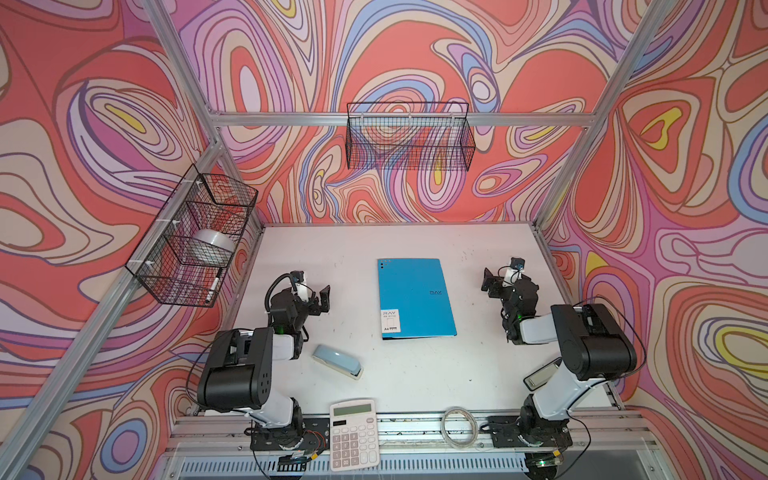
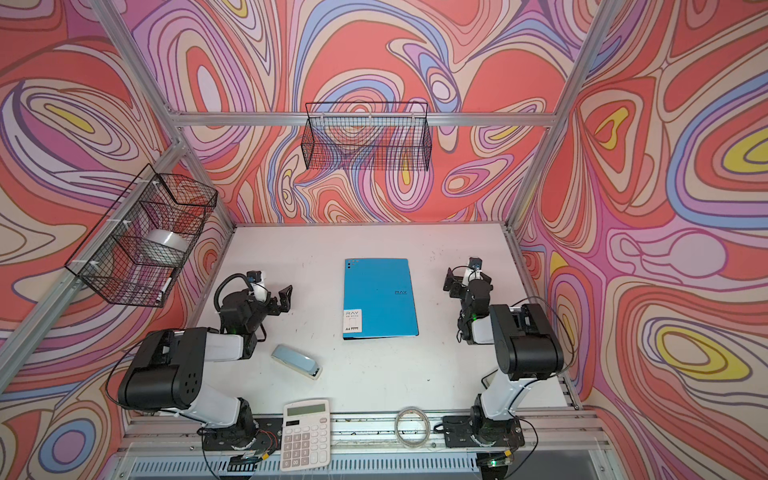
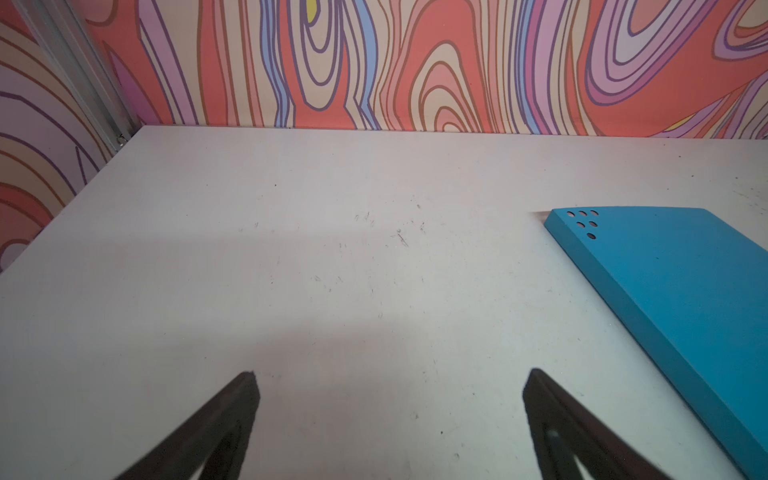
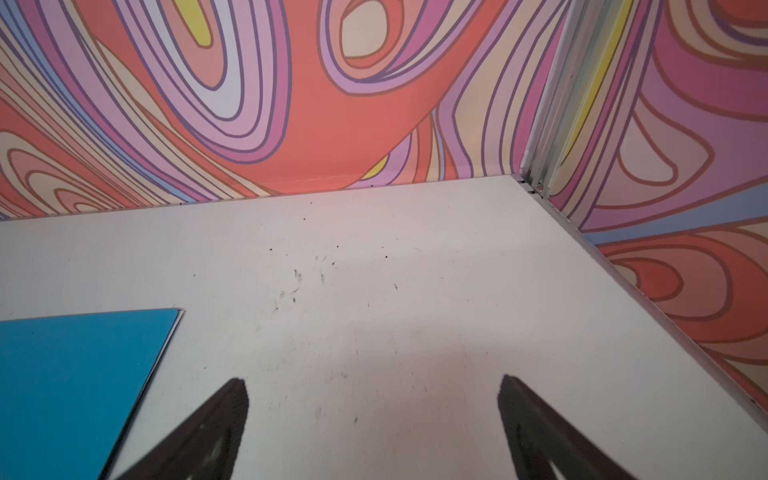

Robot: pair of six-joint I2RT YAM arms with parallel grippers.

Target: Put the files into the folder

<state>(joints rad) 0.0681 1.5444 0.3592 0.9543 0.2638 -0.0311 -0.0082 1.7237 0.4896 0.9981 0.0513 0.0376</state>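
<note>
Folder (image 1: 415, 297) is lying closed at table (image 1: 415, 386) centre, files unseen (likely inside). Left gripper (image 3: 391, 374) and right gripper (image 4: 372, 380) are hovering agape, empty.

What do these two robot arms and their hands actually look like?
The left arm and right arm mix chunky black joint housings with white links, trailed by thin black cables. The left hand and right hand are black, each with two tapered fingers.

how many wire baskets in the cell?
2. One wire basket hangs on the back rail; the other basket on the left side rail. None seem hidden.
</note>
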